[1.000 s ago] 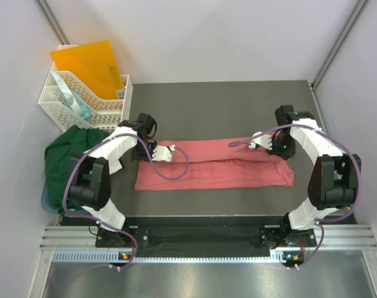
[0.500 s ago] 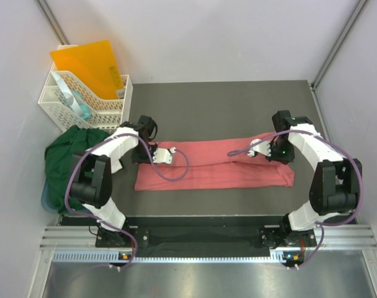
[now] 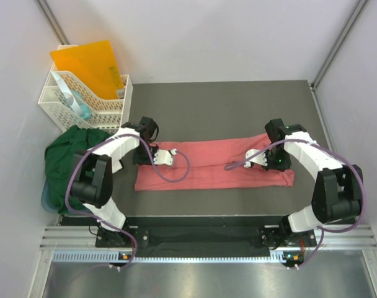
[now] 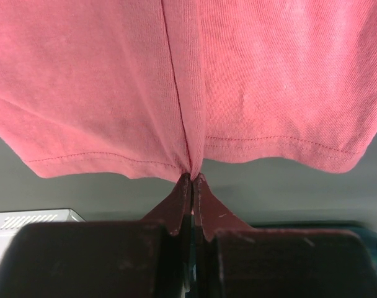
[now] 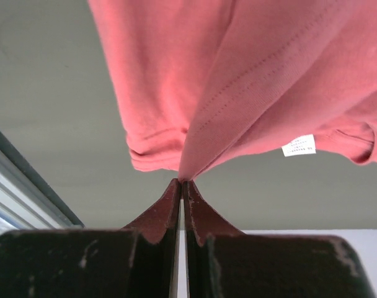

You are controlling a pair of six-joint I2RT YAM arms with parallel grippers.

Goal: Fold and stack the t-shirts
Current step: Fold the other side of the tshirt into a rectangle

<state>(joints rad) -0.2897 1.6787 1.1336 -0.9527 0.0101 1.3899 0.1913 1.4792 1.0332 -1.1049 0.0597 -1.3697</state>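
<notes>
The salmon-pink t-shirt (image 3: pixel 207 164) lies folded into a long band across the middle of the grey table. My left gripper (image 3: pixel 165 154) is shut on the hem at its left end; the left wrist view shows the pink cloth (image 4: pixel 195 81) pinched at the fingertips (image 4: pixel 193 179). My right gripper (image 3: pixel 253 155) is shut on a fold at the right end; the right wrist view shows the pink cloth (image 5: pixel 238 81) lifted in a peak, with a small white label (image 5: pixel 298 145). The dark green t-shirt (image 3: pixel 67 152) lies bunched at the table's left edge.
A white plastic basket (image 3: pixel 83 99) with an orange folder (image 3: pixel 89 65) stands at the back left. Purple cables (image 3: pixel 170 171) loop over the pink shirt. Walls close in on the left, right and back.
Both grippers have pulled the shirt's far edge toward the near side, the right one more. The band is about as wide as before.
</notes>
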